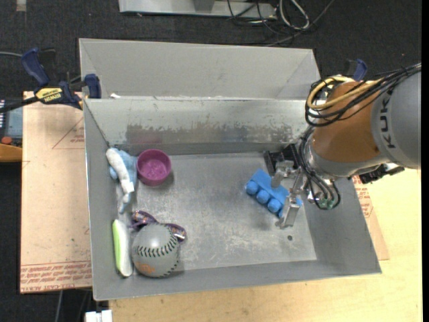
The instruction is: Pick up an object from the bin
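Down at the right of the grey bin [201,119], the gripper [289,216] hangs just beside a blue knobbly plastic block [263,190], at its right end; open or closed, I cannot tell. A purple cup [153,166] lies well apart, left.

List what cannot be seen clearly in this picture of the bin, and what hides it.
1. Camera view: the right end of the blue block is hidden behind the claw; whether they touch is unclear.
2. Camera view: part of the purple strap runs under the grey ball.
3. Camera view: the white-blue thing by the left wall is too small to name.
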Robot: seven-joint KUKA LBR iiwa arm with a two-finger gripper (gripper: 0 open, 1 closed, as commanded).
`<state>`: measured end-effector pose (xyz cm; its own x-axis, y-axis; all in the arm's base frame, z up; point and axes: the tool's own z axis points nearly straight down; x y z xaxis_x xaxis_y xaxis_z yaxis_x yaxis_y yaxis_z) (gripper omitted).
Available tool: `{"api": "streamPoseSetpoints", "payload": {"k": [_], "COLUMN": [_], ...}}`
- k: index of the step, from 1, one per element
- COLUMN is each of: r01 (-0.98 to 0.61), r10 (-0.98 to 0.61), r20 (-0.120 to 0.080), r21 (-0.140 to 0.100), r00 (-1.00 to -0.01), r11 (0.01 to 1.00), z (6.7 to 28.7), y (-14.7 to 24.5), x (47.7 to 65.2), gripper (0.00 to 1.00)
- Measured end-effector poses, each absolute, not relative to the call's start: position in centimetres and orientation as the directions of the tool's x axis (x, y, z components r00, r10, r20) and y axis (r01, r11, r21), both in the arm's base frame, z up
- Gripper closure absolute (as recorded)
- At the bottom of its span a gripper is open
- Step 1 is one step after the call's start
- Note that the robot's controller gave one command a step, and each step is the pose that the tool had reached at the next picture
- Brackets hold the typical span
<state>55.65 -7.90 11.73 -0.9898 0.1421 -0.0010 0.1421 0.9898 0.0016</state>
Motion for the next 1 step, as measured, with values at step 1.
{"api": "streamPoseSetpoints", "payload": {"k": [1], "r01": [0.179], "r10": [0.179], "r20": [-0.002], "r21": [0.002], "r00": [-0.984], "r11": [0.984], "z": [15.53], "y": [-8.82], "x": [56.61], "gripper": [0.0]}}
